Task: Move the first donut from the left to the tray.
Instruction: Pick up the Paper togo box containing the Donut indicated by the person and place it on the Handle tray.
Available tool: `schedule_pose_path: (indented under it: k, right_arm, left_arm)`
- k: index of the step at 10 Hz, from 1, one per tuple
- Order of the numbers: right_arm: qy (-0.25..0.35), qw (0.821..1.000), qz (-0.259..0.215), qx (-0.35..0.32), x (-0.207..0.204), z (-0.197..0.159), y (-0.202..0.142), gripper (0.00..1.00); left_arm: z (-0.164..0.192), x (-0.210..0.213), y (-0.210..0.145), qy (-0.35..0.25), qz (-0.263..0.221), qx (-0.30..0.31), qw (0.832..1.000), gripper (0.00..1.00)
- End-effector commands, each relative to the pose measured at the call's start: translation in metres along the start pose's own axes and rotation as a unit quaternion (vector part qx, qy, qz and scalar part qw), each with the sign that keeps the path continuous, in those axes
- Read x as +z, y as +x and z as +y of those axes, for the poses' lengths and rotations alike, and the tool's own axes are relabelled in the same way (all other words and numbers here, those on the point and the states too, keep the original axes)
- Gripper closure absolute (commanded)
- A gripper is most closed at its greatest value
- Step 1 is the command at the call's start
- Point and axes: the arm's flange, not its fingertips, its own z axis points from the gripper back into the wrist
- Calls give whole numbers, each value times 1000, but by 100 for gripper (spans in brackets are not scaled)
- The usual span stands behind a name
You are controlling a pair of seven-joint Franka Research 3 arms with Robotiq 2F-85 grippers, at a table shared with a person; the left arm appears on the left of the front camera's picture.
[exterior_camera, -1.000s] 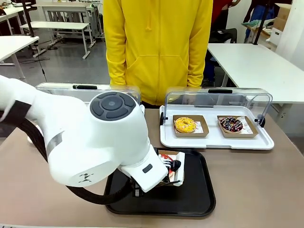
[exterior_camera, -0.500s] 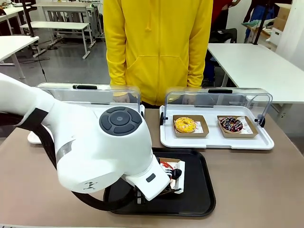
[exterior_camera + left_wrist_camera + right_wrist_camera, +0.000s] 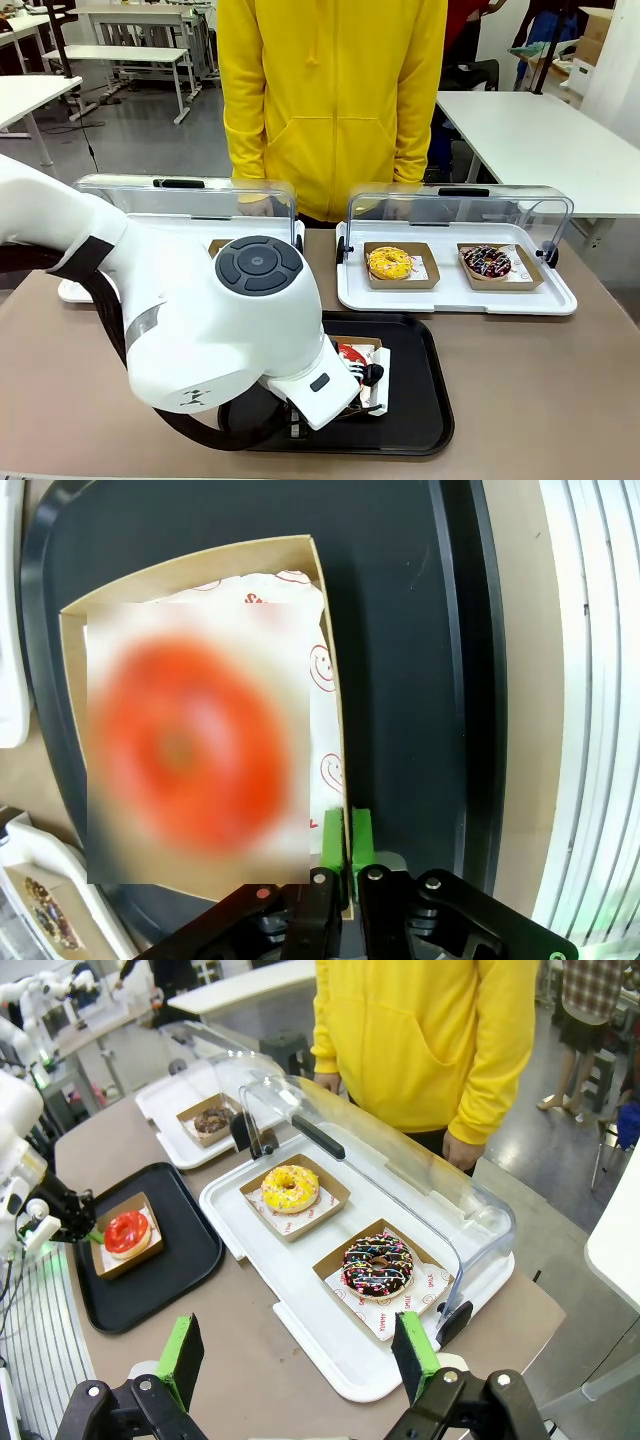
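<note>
The first donut from the left, red-iced, sits in its brown cardboard holder on the black tray. In the left wrist view the donut is left of my left gripper, whose green pads pinch the holder's right wall together. The front view has the left gripper low over the tray, mostly behind my bulky left arm. From the right wrist view the donut rests on the tray. My right gripper hangs open well above the table.
A white tray with a raised clear lid holds a yellow donut and a sprinkled chocolate donut. A second lidded white tray holds a chocolate donut. A person in a yellow hoodie stands at the far side.
My left arm has lowered, bringing the held holder with the red donut down on the tray. The right arm has not visibly moved.
</note>
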Motion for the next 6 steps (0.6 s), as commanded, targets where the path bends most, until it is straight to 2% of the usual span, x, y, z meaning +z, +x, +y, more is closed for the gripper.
schedule_pose_path:
  k: [1,2,3,4,6]
  right_arm:
    - [1,1000,-15,13,-1,-1,1,0]
    - [1,1000,-15,13,-1,-1,1,0]
    - [1,1000,-15,13,-1,-1,1,0]
    - [1,1000,-15,13,-1,-1,1,0]
    - [1,1000,-15,13,-1,-1,1,0]
  left_arm:
    - [-4,3,-10,2,-9,8,1000,42]
    - [-3,9,-11,3,-13,10,1000,0]
    - [1,19,-15,3,-12,19,1000,38]
    - [8,34,-18,2,-20,28,999,0]
    - [20,64,-23,-14,-25,28,999,0]
